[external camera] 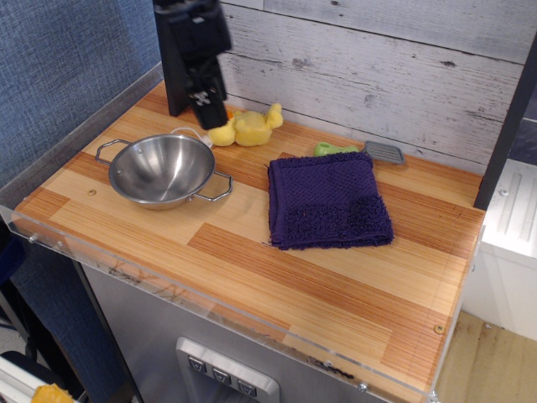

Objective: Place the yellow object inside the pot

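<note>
The yellow plush duck (pixel 250 126) lies on the wooden table near the back wall, its head partly hidden behind my gripper. The steel pot (pixel 162 170) with two wire loop handles stands empty at the left, just in front of the duck. My black gripper (pixel 210 113) hangs over the duck's head end, at the pot's far rim. Its fingers are blurred and I cannot tell whether they are open or shut.
A folded purple towel (pixel 326 200) lies right of the pot. A small green item (pixel 333 149) and a small grey ridged item (pixel 384 152) sit behind the towel near the plank wall. A black post (pixel 175 80) stands at the back left.
</note>
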### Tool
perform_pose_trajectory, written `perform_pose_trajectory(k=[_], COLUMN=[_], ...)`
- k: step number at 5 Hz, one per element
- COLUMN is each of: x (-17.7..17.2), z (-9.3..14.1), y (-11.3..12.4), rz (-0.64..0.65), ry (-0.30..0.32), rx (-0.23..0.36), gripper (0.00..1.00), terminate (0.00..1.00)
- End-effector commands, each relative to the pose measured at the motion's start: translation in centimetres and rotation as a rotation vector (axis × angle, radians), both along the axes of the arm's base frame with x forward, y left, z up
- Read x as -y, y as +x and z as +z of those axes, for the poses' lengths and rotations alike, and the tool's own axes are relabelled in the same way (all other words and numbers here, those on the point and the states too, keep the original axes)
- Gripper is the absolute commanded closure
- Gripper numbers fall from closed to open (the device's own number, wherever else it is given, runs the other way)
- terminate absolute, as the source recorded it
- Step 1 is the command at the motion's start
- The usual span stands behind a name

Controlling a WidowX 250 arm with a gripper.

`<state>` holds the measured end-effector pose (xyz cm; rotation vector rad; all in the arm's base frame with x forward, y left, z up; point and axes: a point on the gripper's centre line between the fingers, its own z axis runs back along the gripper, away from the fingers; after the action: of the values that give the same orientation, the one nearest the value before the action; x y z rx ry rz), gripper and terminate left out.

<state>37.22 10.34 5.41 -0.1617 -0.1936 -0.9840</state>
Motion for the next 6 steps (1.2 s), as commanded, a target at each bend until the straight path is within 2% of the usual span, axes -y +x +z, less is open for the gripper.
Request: perform_pose_trajectory(k=[1,2,4,5,6], x=[2.8,2.7,0.7,0.5,0.8], z=[1.0,0.0,-1.0,-1.7,-2.0], y=[0.8,1.4,2.8,3.1,2.9], rz=[0.078,0.186,0.272,0.276,0.263], ry=[-0.020,0.001,0.061,0.058,0.068], rx=[0.036,0.048,0.072,0.066,0.074], gripper=[0.00,0.00,0.00,0.00,1.00], terminate=[0.00,0.00,0.00,0.00,0.00])
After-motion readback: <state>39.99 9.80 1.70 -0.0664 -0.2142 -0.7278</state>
